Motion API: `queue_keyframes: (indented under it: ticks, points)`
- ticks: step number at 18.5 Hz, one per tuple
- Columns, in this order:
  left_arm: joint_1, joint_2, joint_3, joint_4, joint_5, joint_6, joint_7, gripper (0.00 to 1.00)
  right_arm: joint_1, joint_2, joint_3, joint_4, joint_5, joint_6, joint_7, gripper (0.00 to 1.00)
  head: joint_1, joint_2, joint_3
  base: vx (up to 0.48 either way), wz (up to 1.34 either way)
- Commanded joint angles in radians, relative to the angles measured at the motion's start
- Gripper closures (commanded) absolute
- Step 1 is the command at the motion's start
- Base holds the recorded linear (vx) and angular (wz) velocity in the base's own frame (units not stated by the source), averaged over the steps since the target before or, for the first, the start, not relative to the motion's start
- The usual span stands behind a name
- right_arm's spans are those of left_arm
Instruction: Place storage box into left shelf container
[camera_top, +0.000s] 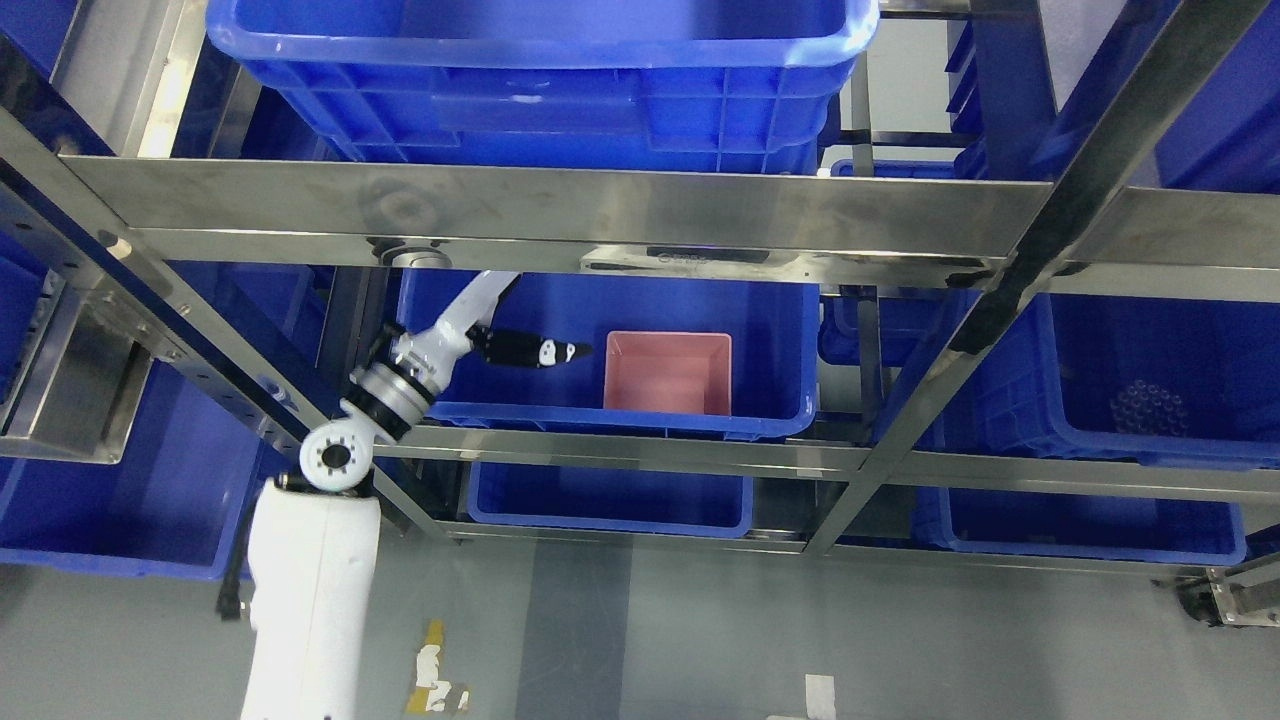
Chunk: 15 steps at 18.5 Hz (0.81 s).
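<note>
A pink storage box (667, 373) stands upright inside a blue shelf container (770, 345) on the middle level of the steel rack. My left arm comes up from the lower left, and my left hand (535, 351) is over the left part of that container. Its fingers are stretched out toward the pink box and hold nothing. A small gap lies between the fingertips (578, 349) and the box's left wall. My right arm is out of view.
A wide steel crossbeam (640, 215) runs just above the hand. More blue containers sit above (540, 75), below (610, 497), at the left (130, 500) and at the right (1160, 385). A slanted steel post (1010, 280) crosses at the right. Grey floor (700, 640) lies below.
</note>
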Motion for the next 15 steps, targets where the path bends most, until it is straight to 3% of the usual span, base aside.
queue_keyframes:
  ticks: [1, 5, 6, 15]
  points:
    - [0.231, 0.017, -0.074, -0.267, 0.309, 0.091, 0.133, 0.01, -0.006, -0.017, -0.003, -0.017, -0.002, -0.001, 0.000, 0.00, 0.0000, 0.000, 0.000, 0.000, 0.00]
    - [0.363, 0.017, -0.150, -0.594, 0.317, 0.223, 0.512, 0.01, -0.006, -0.017, -0.003, -0.017, -0.002, -0.001, 0.000, 0.00, 0.0000, 0.000, 0.000, 0.000, 0.00]
    - [0.381, 0.017, -0.164, -0.619, 0.317, 0.234, 0.563, 0.01, -0.006, -0.017, -0.003, -0.017, -0.002, -0.001, 0.000, 0.00, 0.0000, 0.000, 0.000, 0.000, 0.00]
    - [0.388, 0.017, -0.126, -0.615, 0.366, 0.277, 0.589, 0.01, -0.006, -0.017, -0.003, -0.017, -0.002, -0.001, 0.000, 0.00, 0.0000, 0.000, 0.000, 0.000, 0.00]
